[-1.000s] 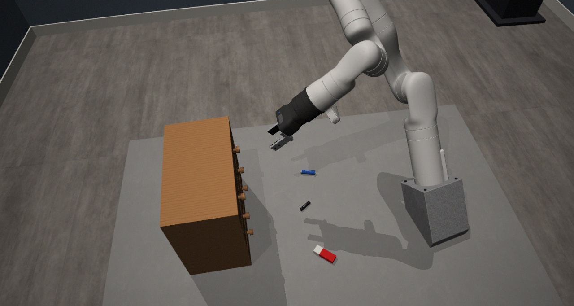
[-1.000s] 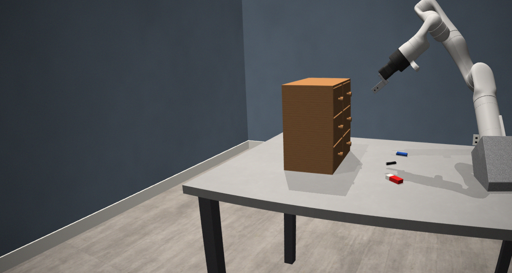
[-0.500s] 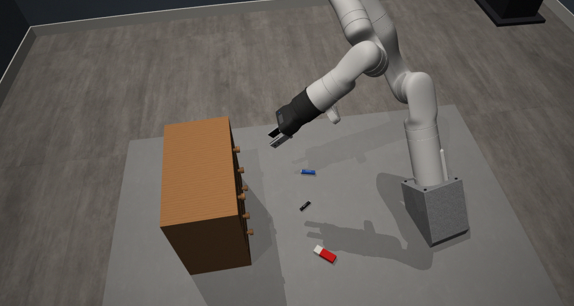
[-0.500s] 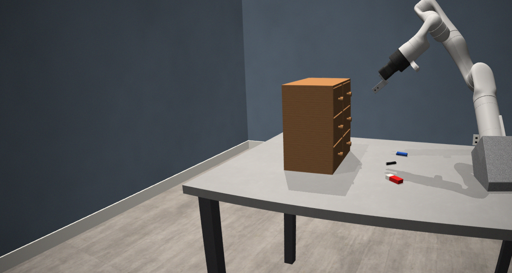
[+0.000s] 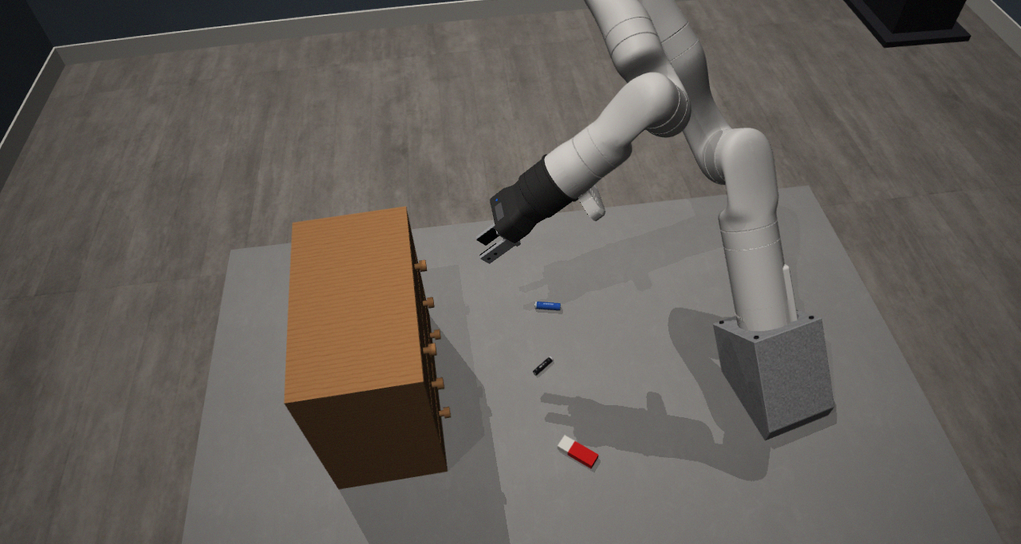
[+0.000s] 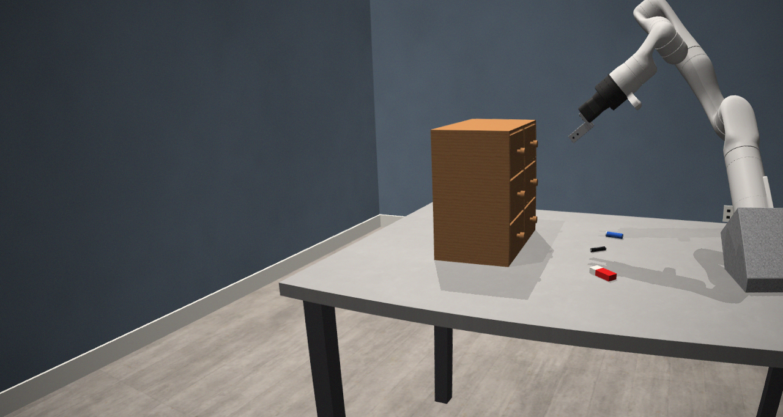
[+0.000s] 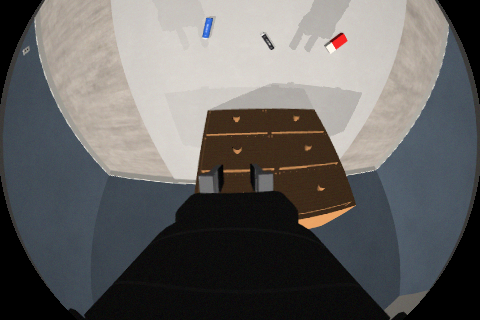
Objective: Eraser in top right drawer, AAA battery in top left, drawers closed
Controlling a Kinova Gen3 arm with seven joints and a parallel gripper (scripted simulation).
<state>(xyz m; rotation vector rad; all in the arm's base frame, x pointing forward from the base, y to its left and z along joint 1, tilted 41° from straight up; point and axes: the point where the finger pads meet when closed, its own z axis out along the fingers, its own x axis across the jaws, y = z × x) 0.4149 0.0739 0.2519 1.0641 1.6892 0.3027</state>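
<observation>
The wooden chest (image 5: 349, 305) (image 6: 470, 190) (image 7: 280, 147) stands upright on the table with all drawers pushed in. My gripper (image 5: 492, 246) (image 6: 577, 132) (image 7: 236, 173) is open and empty. It hangs in the air in front of the chest's top row, on the right-hand column's side, clear of the knobs. The red and white eraser (image 5: 578, 451) (image 6: 603, 273) (image 7: 336, 43) lies on the table in front of the chest. A thin black battery (image 5: 542, 366) (image 6: 597, 248) (image 7: 267, 42) and a thicker blue battery (image 5: 547, 305) (image 6: 613, 234) (image 7: 208, 27) lie beside it.
The arm's grey pedestal (image 5: 778, 376) (image 6: 758, 250) stands on the table beyond the three small things. The top row's knobs (image 6: 520, 149) (image 6: 533, 142) stick out of the chest's front. The table's front edge (image 6: 492, 321) is well away from the chest.
</observation>
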